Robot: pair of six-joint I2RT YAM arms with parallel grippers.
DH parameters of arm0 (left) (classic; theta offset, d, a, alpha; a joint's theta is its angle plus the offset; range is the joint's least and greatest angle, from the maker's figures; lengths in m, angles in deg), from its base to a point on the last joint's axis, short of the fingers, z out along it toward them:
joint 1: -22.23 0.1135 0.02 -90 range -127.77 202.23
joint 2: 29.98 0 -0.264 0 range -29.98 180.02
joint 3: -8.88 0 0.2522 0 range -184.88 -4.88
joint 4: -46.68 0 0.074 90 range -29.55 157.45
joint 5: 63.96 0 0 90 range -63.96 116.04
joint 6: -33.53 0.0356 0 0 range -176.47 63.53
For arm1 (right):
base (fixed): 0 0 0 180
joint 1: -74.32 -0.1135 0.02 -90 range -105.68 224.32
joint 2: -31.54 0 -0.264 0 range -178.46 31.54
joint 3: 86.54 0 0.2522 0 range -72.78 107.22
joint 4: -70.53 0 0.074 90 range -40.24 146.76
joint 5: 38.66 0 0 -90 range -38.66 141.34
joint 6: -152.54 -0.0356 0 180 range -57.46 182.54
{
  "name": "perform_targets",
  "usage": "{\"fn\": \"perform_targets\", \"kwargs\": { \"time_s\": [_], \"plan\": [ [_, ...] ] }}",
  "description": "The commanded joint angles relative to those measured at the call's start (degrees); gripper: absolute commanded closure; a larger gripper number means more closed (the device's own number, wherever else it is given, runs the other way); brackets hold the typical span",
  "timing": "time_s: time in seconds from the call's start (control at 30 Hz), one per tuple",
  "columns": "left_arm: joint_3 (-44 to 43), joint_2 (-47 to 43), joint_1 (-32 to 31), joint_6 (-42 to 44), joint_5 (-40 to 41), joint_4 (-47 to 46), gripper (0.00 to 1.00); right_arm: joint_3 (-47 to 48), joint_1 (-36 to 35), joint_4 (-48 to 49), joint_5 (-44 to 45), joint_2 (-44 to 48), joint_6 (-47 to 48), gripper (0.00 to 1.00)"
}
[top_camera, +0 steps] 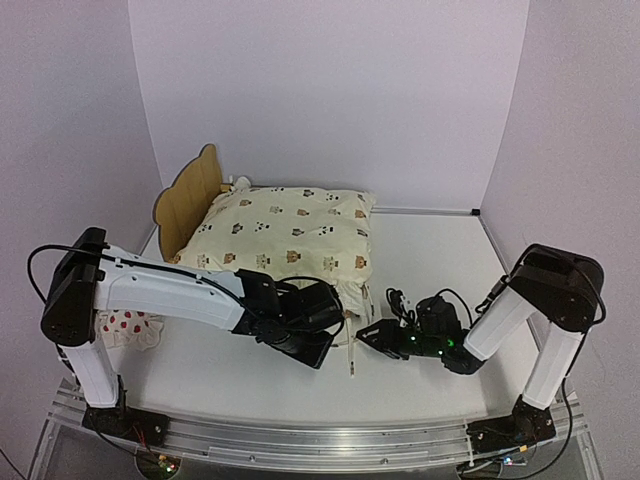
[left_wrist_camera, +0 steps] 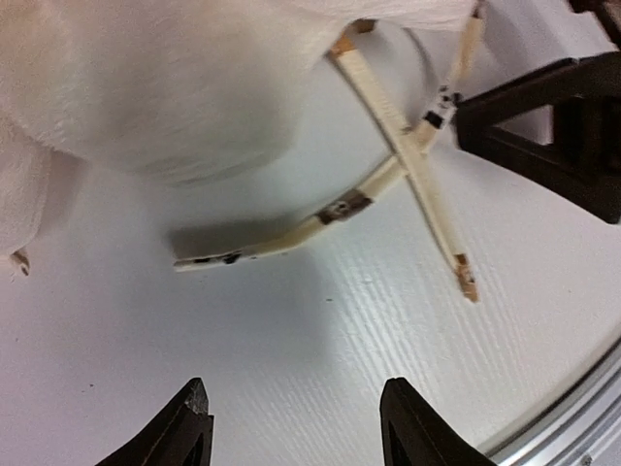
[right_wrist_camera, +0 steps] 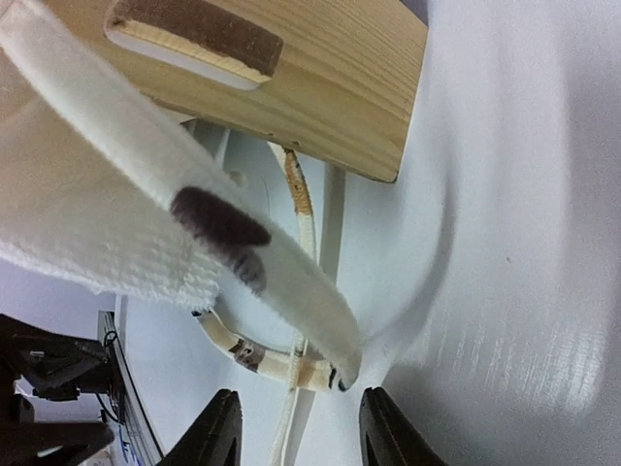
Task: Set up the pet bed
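1. Pet bed is sitting at the back left of the table, carrying the cushion.
2. Left gripper and right gripper are both standing open, gripping nothing, near the loose ties.
3. Judging from this, they should be backing off slowly and avoiding snagging the ties, before fetching the spotted pillow.

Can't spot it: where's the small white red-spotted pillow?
Top view, far left: the small white red-spotted pillow lies beneath the left arm, nearer than the plywood bear-ear headboard.
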Motion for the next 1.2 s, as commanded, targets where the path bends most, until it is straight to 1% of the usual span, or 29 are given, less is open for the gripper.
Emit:
{"fn": "perform_targets", "kwargs": {
  "time_s": [0.0,0.13,0.23,0.4,0.5,0.73,0.83,0.93,1.17],
  "plan": [
    [1.2,0.4,1.9,-3.8,3.8,0.8,0.4,-0.7,-0.3,-6.7,2.3,5.6,3.9,0.5],
    [2.1,1.6,3.0,-4.6,4.2,-0.9,0.4,-0.1,-0.2,-12.4,4.4,9.5,7.5,0.46],
    [2.4,2.5,3.6,-4.6,3.3,-2.3,0.41,1.4,-0.3,-17.2,6.2,11.9,10.1,0.46],
    [2.3,4.4,3.8,-5.2,3.4,-1.8,0.41,4.5,-0.3,-23.6,9.5,14.2,14.5,0.46],
    [2.8,4.8,4.3,-5.4,3.4,-3.0,0.42,6.0,-0.3,-25.5,10.3,14.0,16.0,0.47],
    [3.3,5.7,4.9,-5.6,2.1,-8.4,0.43,8.2,-0.2,-26.2,10.3,11.8,17.1,0.48],
    [2.3,7.0,4.9,-5.6,1.8,-9.4,0.43,8.7,-0.3,-26.2,10.3,10.9,17.3,0.5],
    [1.6,8.4,5.1,-5.5,1.6,-10.0,0.45,9.2,-0.2,-26.3,10.3,10.4,17.5,0.57],
    [0.7,10.4,5.4,-5.5,1.2,-10.5,0.57,9.5,-0.3,-26.4,10.3,9.9,17.7,0.72]
  ]
}}
